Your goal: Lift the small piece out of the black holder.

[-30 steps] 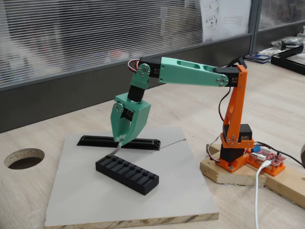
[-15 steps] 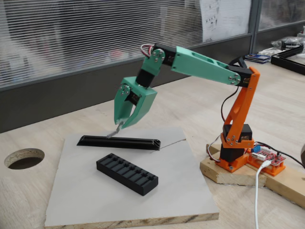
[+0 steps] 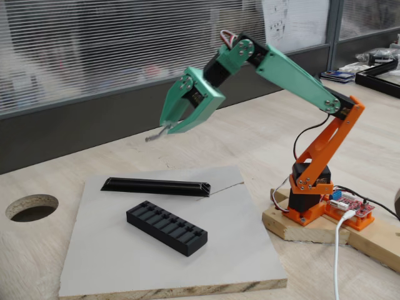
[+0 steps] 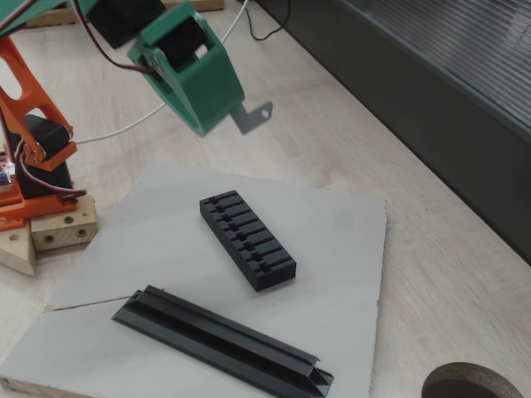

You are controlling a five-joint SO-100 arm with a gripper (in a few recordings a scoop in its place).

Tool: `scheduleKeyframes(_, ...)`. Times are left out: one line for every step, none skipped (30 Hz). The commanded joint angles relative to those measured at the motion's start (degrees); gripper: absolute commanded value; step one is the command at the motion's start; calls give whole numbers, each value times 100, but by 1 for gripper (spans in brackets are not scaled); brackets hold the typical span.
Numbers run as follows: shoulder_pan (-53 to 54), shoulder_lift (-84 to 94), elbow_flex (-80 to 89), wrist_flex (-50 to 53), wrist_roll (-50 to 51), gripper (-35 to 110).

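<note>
**Piece out of the holder, gripper raised**

Surroundings first: grey board [image 3: 187, 250] carries the black holder [image 3: 167, 227] near its middle and a long black triangular bar [image 3: 156, 186] beside it, apart from the holder. You have a round hole [image 3: 31, 207] in the wooden table [image 3: 262, 134] off the board's left edge in a fixed view, and the arm's orange base [image 3: 309, 187] on a wooden block [image 3: 300, 226] to the right. Nothing stands between gripper and holder.

Your gripper [image 3: 164, 129] hangs high above the board, roughly over the holder, its green fingers closed to a tip on the small piece [image 3: 153, 135]. In a fixed view the small piece [image 4: 253, 116] sticks out of the green head as a thin silvery tab, clear of everything below.

Against half a second ago: the arm has swung up and straightened, and the piece, then just above the holder, now rides well above it. One second ago the tip was at the holder's end. Holder and bar have not shifted.
</note>
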Motion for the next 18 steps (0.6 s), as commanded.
scheduleKeyframes(-9, 562, -70, 18, 35, 2)
scheduleKeyframes(-9, 633, -70, 18, 35, 2)
scheduleKeyframes(-9, 694, -70, 18, 35, 2)
scheduleKeyframes(-9, 747, -70, 18, 35, 2)
scheduleKeyframes(-9, 791, -70, 18, 35, 2)
scheduleKeyframes(-9, 835, -70, 9, 26, 2)
scheduleKeyframes(-9, 888, -70, 9, 26, 2)
scheduleKeyframes(-9, 949, -70, 9, 18, 2)
scheduleKeyframes(-9, 1028, -70, 9, 18, 2)
scheduleKeyframes(-9, 1107, -70, 9, 18, 2)
scheduleKeyframes(-9, 1204, -70, 9, 0, 2)
scheduleKeyframes(-9, 1292, -70, 9, 0, 2)
scheduleKeyframes(-9, 1362, -70, 9, -18, 2)
scheduleKeyframes(-9, 1441, -70, 9, -18, 2)
scheduleKeyframes(-9, 1494, -70, 9, -18, 2)
scheduleKeyframes(-9, 1556, -70, 9, -18, 2)
scheduleKeyframes(-9, 1608, -70, 9, -18, 2)
scheduleKeyframes(-9, 1635, -70, 9, -18, 2)
